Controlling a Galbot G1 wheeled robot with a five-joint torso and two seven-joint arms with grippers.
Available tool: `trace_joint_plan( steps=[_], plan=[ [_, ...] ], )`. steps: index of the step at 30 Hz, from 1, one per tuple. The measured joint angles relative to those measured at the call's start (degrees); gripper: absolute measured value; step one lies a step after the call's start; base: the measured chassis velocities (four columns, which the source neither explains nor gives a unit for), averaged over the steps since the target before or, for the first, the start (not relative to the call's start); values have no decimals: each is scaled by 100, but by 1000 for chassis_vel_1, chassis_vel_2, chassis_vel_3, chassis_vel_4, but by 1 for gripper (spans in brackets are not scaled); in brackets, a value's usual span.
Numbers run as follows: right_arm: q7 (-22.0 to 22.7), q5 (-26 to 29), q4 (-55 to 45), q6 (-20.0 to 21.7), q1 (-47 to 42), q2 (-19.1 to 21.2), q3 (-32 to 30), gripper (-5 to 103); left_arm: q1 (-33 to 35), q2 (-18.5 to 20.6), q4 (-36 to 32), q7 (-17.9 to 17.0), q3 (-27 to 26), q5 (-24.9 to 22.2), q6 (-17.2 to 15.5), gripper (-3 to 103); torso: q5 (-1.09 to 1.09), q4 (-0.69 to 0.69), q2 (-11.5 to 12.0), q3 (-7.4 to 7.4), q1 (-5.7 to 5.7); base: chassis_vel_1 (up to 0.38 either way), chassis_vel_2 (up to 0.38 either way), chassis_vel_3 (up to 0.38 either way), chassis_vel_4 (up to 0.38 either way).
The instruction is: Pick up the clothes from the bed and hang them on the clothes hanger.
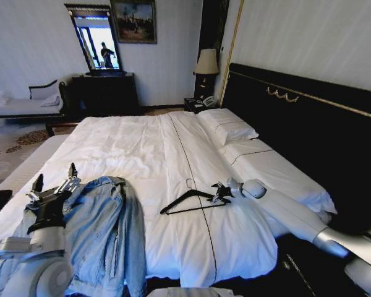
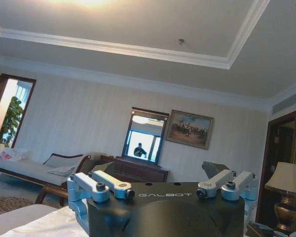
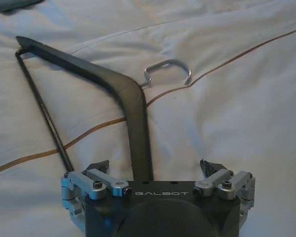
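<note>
Room's kinda dim, daylight blows out the mirror (image 1: 96,38), warm ceiling glow (image 2: 86,2) glares in the left wrist view, and the head view's edges curve.

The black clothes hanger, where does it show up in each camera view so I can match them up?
Head view: the clothes hanger lies on the white bed, centre right, at the right gripper.
Left wrist view: not in it.
Right wrist view: it runs from the upper left down to the open fingers.
Shared landmark: the gold seam line in the duvet crosses beneath it in both.
</note>
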State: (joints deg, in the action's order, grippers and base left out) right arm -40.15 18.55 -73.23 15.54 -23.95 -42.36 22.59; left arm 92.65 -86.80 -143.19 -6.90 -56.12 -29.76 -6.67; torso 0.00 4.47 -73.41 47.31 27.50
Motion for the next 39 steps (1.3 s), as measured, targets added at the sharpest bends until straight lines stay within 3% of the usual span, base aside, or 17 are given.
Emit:
trace_joint_plan(
  steps=[3,4,7,10,12,14,16,18,21,22,24,31,33,35,39],
  plan=[
    [-52,-34,25,52,-17,-18,-33,99,14,-3,-2,-7,1,5,0,100,0,0,0,0,0,0,0,0,0],
    [-70,-65,41,88,-33,-35,-60,90,29,-7,-2,-10,2,12,0,100,0,0,0,0,0,0,0,0,0],
    [-78,-127,58,100,-55,-50,-88,84,43,-8,-3,-16,-7,15,0,100,0,-1,0,0,0,0,0,0,0],
    [-92,-167,50,99,-98,-53,-126,68,61,-9,-4,-27,-20,15,0,100,0,0,0,0,0,0,0,0,0],
    [-97,-170,38,97,-108,-52,-136,68,67,-12,-5,-28,-20,18,0,100,0,0,0,0,0,0,0,0,0],
    [-102,-182,-8,85,-136,-39,-179,51,78,-26,-5,-30,-10,39,0,100,0,-1,0,0,0,0,0,0,0],
    [-103,-186,-25,79,-146,-31,-192,51,81,-28,-6,-31,-7,42,0,100,0,-1,0,0,0,0,0,0,0],
    [-161,-209,-87,59,-195,8,-264,41,98,-38,-6,-36,3,55,0,100,0,-1,0,0,0,0,0,0,0],
    [-209,-240,-147,37,-243,42,-325,35,111,-40,-6,-39,5,60,0,100,0,0,0,0,0,0,0,0,0],
    [-212,-250,-218,23,-299,75,-387,24,125,-40,-6,-42,5,63,0,100,0,0,0,0,0,0,0,0,0],
    [-208,-236,-340,9,-394,122,-497,19,140,-40,-6,-46,4,64,0,100,2,0,0,0,0,0,0,0,0],
    [5,19,-618,-244,-631,225,-745,18,174,-36,-6,-52,12,64,0,100,0,0,0,0,0,0,0,0,0],
    [273,422,-818,-473,-804,252,-949,18,190,-36,-6,-54,25,64,0,100,1,0,0,0,0,0,0,0,0],
    [331,479,-868,-509,-838,261,-988,18,193,-36,-6,-56,26,64,1,100,1,-1,0,0,0,0,0,0,0],
    [893,598,-1348,-702,-1061,407,-1165,18,205,-39,-6,-68,40,65,2,100,0,0,0,0,0,0,0,0,0]
  ],
)
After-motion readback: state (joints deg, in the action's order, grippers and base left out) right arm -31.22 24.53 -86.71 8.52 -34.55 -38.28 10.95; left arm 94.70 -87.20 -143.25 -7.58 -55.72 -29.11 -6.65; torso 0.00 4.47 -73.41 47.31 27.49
